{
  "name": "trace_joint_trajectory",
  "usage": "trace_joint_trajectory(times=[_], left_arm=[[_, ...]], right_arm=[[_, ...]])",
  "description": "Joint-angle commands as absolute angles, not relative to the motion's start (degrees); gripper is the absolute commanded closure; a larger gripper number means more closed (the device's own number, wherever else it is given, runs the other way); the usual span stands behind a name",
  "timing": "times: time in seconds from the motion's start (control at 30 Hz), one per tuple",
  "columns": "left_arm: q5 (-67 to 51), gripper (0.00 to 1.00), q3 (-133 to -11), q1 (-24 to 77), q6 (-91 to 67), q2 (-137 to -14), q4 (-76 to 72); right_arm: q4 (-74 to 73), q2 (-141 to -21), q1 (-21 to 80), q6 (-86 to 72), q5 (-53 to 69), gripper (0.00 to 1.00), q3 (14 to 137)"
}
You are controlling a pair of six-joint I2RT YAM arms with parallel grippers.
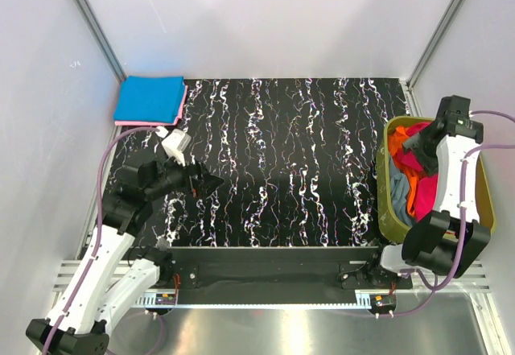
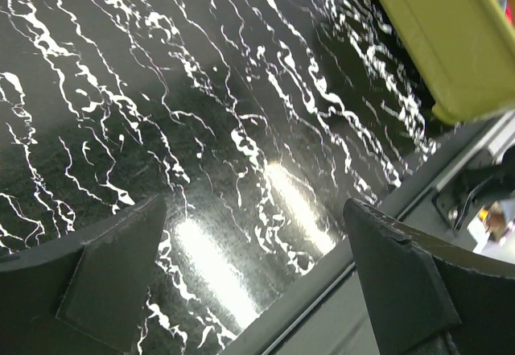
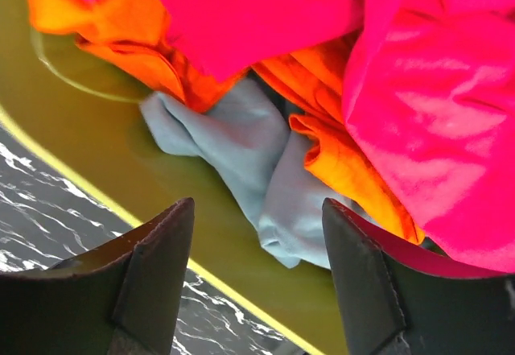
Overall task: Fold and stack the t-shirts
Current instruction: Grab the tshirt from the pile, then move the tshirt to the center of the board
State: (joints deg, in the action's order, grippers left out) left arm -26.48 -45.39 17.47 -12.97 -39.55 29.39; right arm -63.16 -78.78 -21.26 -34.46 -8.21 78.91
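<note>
Black marbled tabletop runs open between its far-left corner, where a folded bright blue t-shirt lies on a pink t-shirt, and the olive tub at its right edge. The left gripper hovers over the top, spread wide and empty. The right gripper, jaws parted and gripping nothing, hangs in the tub over the grey-blue t-shirt, orange t-shirt and magenta t-shirt

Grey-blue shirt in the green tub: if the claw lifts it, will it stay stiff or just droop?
Probably floppy: the grey-blue shirt lies crumpled in soft folds, so it should droop from any pinch. Likely light, as it looks like thin cloth. It may snag: the orange shirt and magenta shirt lie over part of it.
</note>
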Motion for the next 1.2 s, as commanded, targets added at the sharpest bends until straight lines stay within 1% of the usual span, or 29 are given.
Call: trace_joint_trajectory(times=[0.0, 0.03, 0.1, 0.27, 0.3, 0.33, 0.37, 0.47, 0.5, 0.6, 0.63, 0.67, 0.7, 0.77, 0.8, 0.9, 0.93, 1.07, 1.1, 1.17], left_arm=[[-26.98, 0.01, -45.79, 18.10, -9.49, -39.29, 28.92], [-26.98, 0.01, -45.79, 18.19, -9.49, -39.20, 28.83], [-26.81, 0.01, -45.97, 18.81, -9.41, -39.37, 28.83], [-25.49, 0.01, -46.93, 20.13, -7.48, -39.46, 30.76], [-25.40, 0.01, -47.19, 20.21, -7.38, -39.55, 31.11], [-25.40, 0.01, -47.81, 20.39, -7.21, -39.55, 31.46], [-25.23, 0.01, -48.07, 20.39, -7.03, -39.64, 31.64], [-24.96, 0.01, -48.95, 20.48, -7.03, -39.73, 31.99], [-24.96, 0.01, -49.39, 20.39, -7.03, -39.73, 31.99], [-24.61, 0.01, -51.59, 20.39, -7.47, -39.99, 32.25], [-24.44, 0.01, -52.11, 20.39, -7.82, -40.08, 32.26], [-24.35, 0.01, -53.34, 20.39, -8.08, -40.34, 32.26], [-24.00, 0.01, -53.78, 20.30, -8.43, -40.34, 32.34], [-23.21, 0.01, -55.45, 20.13, -10.89, -40.78, 32.69], [-22.68, 0.01, -56.07, 19.78, -12.90, -41.04, 33.22], [-23.64, 0.01, -58.52, 19.51, -15.64, -42.18, 34.10], [-23.73, 0.01, -59.14, 19.42, -17.56, -42.45, 34.54], [-23.73, 0.01, -61.78, 19.34, -22.05, -44.21, 35.42], [-23.64, 0.01, -62.22, 19.34, -23.10, -44.73, 35.68], [-22.77, 0.01, -63.37, 19.25, -26.71, -44.91, 35.77]], right_arm=[[-66.97, -78.15, -21.09, -32.87, -7.12, 0.29, 75.95], [-66.62, -77.18, -21.09, -33.13, -6.77, 0.33, 73.24], [-65.57, -74.64, -21.09, -34.89, -5.28, 0.37, 70.85], [-62.59, -72.95, -21.09, -37.00, -1.85, 0.37, 64.26], [-61.97, -72.86, -21.09, -37.18, -1.76, 0.41, 63.47], [-61.18, -72.77, -21.09, -37.53, -1.76, 0.46, 62.15], [-59.87, -72.69, -21.09, -37.70, -2.28, 0.66, 61.96], [-58.97, -73.30, -21.09, -37.79, -6.49, 0.98, 64.41], [-59.67, -73.82, -21.09, -37.36, -7.55, 1.00, 69.30], [-65.64, -74.26, -21.09, -36.48, -14.13, 1.00, 81.34], [-66.96, -74.35, -21.09, -35.26, -16.93, 1.00, 90.87], [-68.36, -74.44, -21.09, -34.90, -18.01, 1.00, 95.58], [-68.47, -74.36, -21.09, -34.37, -18.71, 1.00, 104.59], [-67.68, -74.79, -21.09, -33.05, -18.20, 1.00, 112.99], [-67.24, -74.97, -21.09, -32.26, -15.67, 1.00, 120.51], [-62.07, -74.27, -21.09, -31.47, -8.73, 1.00, 129.43], [-57.70, -73.92, -21.09, -31.90, -3.22, 1.00, 130.25], [-48.88, -72.16, -21.09, -30.85, 7.09, 1.00, 131.22], [-48.00, -72.77, -19.88, -30.85, 9.90, 1.00, 133.22], [-41.08, -74.17, -19.51, -38.11, 23.32, 1.00, 133.25]])
